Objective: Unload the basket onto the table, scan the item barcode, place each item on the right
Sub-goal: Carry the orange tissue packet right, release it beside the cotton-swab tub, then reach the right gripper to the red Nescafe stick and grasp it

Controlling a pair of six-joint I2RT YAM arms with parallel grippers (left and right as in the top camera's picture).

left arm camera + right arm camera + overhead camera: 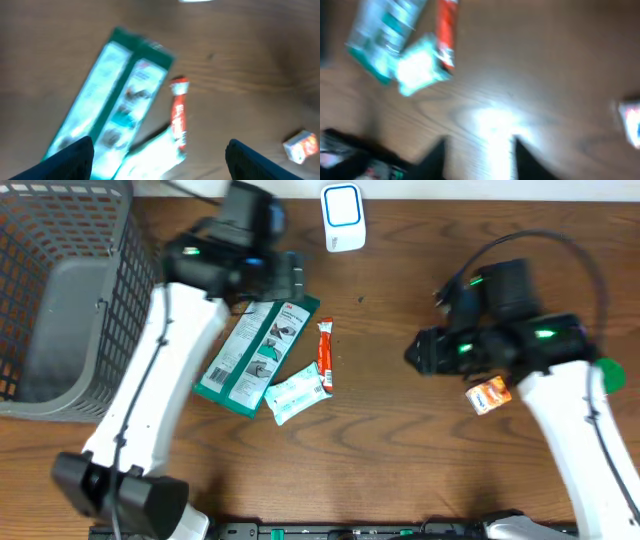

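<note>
Several items lie on the wooden table: a long green package (255,350), a red stick packet (325,355), a teal-and-white pouch (297,392) and a small orange box (488,393). A barcode shows on at least one of them. A white scanner-like device (342,217) stands at the far edge. My left gripper (295,277) hovers over the green package's (115,110) far end, open and empty (160,165). My right gripper (412,352) hangs over bare wood to the right of the items and left of the orange box (631,120). Its blurred fingers (437,160) stand apart with nothing between them (481,160).
A grey mesh basket (60,300) fills the far left corner. The left arm's white link runs from the near edge up beside the green package. The right arm's link runs just to the right of the orange box. Both wrist views are motion-blurred.
</note>
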